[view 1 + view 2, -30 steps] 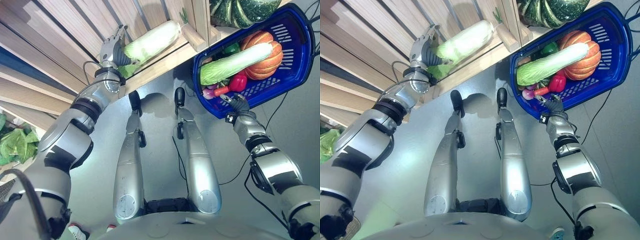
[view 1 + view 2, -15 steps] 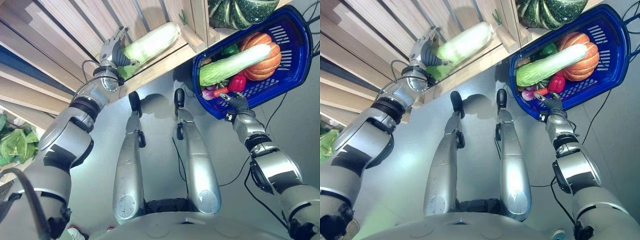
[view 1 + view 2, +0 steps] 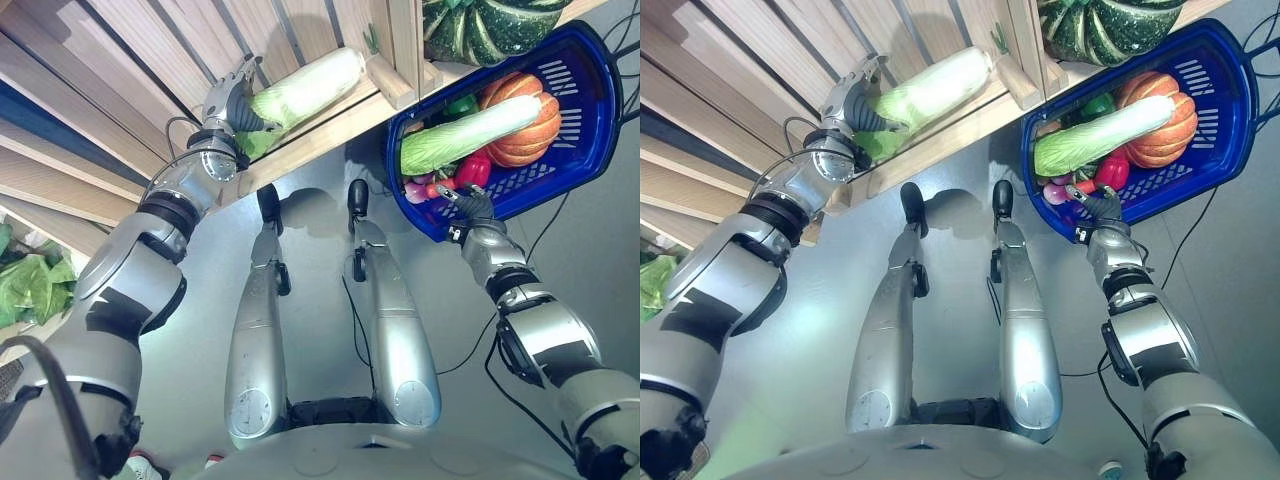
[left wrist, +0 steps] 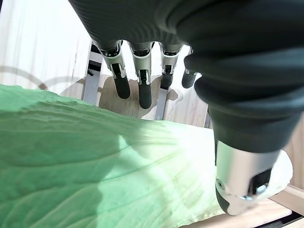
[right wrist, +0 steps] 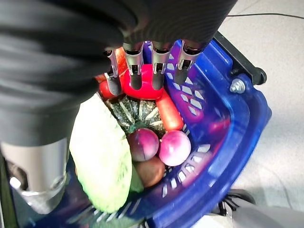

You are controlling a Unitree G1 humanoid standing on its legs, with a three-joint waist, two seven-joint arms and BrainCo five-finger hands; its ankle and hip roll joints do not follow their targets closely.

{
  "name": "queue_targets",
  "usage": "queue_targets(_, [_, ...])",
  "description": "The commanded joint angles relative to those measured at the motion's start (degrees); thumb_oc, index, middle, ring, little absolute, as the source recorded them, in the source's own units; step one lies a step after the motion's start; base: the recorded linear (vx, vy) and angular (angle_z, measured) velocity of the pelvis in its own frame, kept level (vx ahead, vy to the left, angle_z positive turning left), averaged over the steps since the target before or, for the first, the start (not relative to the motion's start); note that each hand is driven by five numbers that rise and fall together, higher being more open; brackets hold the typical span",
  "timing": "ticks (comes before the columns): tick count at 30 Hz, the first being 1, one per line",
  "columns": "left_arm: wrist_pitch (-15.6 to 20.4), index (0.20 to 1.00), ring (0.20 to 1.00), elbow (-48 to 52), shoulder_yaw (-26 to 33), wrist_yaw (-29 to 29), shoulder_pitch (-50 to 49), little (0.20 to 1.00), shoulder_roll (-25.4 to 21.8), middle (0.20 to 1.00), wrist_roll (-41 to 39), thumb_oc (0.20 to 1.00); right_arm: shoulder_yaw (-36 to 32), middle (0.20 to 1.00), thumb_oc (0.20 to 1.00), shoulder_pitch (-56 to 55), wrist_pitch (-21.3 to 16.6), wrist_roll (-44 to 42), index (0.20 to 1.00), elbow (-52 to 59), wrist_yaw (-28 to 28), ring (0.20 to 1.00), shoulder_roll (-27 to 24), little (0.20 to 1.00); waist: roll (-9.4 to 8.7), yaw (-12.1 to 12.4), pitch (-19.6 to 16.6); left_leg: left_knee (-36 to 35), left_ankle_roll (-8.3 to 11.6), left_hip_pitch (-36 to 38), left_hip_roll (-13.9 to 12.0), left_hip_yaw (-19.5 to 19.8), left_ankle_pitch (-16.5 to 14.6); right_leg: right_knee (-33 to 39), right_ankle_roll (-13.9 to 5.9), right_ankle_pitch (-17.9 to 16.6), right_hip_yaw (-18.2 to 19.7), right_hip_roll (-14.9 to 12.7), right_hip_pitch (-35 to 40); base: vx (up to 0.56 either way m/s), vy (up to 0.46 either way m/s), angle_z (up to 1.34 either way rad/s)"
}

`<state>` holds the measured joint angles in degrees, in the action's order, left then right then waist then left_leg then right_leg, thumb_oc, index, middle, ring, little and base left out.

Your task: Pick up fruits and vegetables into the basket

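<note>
Left hand (image 3: 232, 100) on a napa cabbage (image 3: 305, 85) at the wooden shelf (image 3: 330, 130); right hand (image 3: 470, 205) at the blue basket (image 3: 590, 120).

Left fingers (image 4: 121, 85) spread wide and nearly straight over the far side of the cabbage, thumb down on its near side, leafy green end against the palm; not yet curled tight round it. Cabbage lying along the shelf's slatted ledge, pale end toward a green striped squash (image 3: 480, 25) farther along. Right fingers (image 5: 135, 71) held straight and loose over the basket's load, gripping nothing; whether the tips touch the red pepper (image 5: 142, 88) cannot be told. In the basket: a second napa cabbage (image 3: 470, 125) across an orange pumpkin (image 3: 525, 125), a red pepper, two purple onions (image 5: 159, 145), a small striped squash (image 5: 130, 114).
</note>
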<state>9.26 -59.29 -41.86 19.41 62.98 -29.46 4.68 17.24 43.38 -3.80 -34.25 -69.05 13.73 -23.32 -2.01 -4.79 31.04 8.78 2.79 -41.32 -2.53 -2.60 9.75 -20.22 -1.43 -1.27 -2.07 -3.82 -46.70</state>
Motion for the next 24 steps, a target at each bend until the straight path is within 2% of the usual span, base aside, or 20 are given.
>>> queue_targets(1, [0.6, 1.0, 1.0, -6.3, -0.7, -5.1, -4.9, 1.0, 4.6, 1.0, 1.8, 1.0, 1.0, 1.0, 1.0, -2.0, -0.8, 0.3, 1.0, 0.2, 1.6, 1.0, 0.2, 1.0, -1.13, 0.0, -1.2, 4.5, 0.2, -2.1, 1.7, 0.8, -6.4, 4.4, -2.35, -2.6, -1.4, 2.5, 1.4, 0.0, -0.034, 0.02])
queue_targets(4, [2.3, 1.0, 1.0, -5.1, -0.6, -1.2, -5.1, 1.0, 4.6, 1.0, 2.3, 1.0, 0.9, 1.0, 1.0, -2.1, -0.8, 0.1, 1.0, 0.3, 1.8, 1.0, 0.4, 1.0, -1.19, 0.1, -1.2, 4.3, 0.14, -2.3, 1.8, 1.0, -6.2, 4.6, -2.34, -2.9, -1.4, 2.5, 1.3, 0.0, -0.01, 0.0])
queue_targets(5, [3.8, 1.0, 1.0, -3.8, -0.3, 4.7, -5.6, 1.0, 4.6, 1.0, 4.0, 1.0, 0.8, 1.0, 1.0, -2.4, -0.8, -0.1, 1.0, 0.7, 2.1, 1.0, 0.5, 1.0, -1.19, 0.2, -1.2, 4.2, 0.1, -2.3, 1.8, 1.1, -6.1, 4.6, -2.3, -3.0, -1.4, 2.6, 1.3, 0.0, -0.031, -0.01])
queue_targets(8, [6.3, 1.0, 1.0, -0.4, 1.7, 16.3, -6.3, 1.0, 4.0, 1.0, 7.4, 1.0, 0.7, 1.0, 1.0, -3.5, -1.4, -0.5, 1.0, 0.9, 2.6, 1.0, 0.9, 1.0, -1.2, 0.7, -1.2, 4.1, 0.02, -1.9, 2.0, 1.5, -6.4, 4.8, -2.3, -2.8, -1.4, 2.6, 1.7, 0.01, -0.039, 0.01])
queue_targets(11, [8.0, 1.0, 1.0, 3.7, 4.2, 22.9, -8.6, 1.0, 3.7, 1.0, 10.9, 1.0, 0.4, 1.0, 1.0, -5.6, -2.2, -1.2, 1.0, 2.0, 3.5, 1.0, 1.6, 1.0, -1.1, 1.5, -1.2, 4.4, 0.08, -2.0, 2.2, 2.2, -6.4, 4.7, -2.36, -2.9, -1.6, 2.5, 1.9, 0.0, -0.069, 0.0])
queue_targets(17, [9.2, 1.0, 1.0, 8.6, 6.2, 29.2, -11.5, 1.0, 4.3, 1.0, 16.8, 1.0, -0.3, 1.0, 1.0, -6.9, -1.8, -2.1, 1.0, 4.0, 4.8, 1.0, 2.4, 1.0, -1.26, 2.5, -1.2, 4.6, 0.06, -2.2, 2.3, 3.1, -6.3, 4.5, -2.42, -3.2, -2.3, 2.3, 2.0, -0.01, -0.059, 0.03])
queue_targets(24, [9.2, 1.0, 1.0, 10.7, 6.1, 30.9, -11.8, 1.0, 3.9, 1.0, 17.7, 1.0, -0.5, 1.0, 1.0, -7.4, -1.5, -2.2, 1.0, 4.8, 5.2, 1.0, 2.4, 1.0, -1.4, 2.6, -1.2, 4.9, 0.02, -2.1, 2.2, 3.0, -6.4, 4.1, -2.4, -3.1, -2.6, 2.2, 2.1, 0.0, -0.012, 0.02])
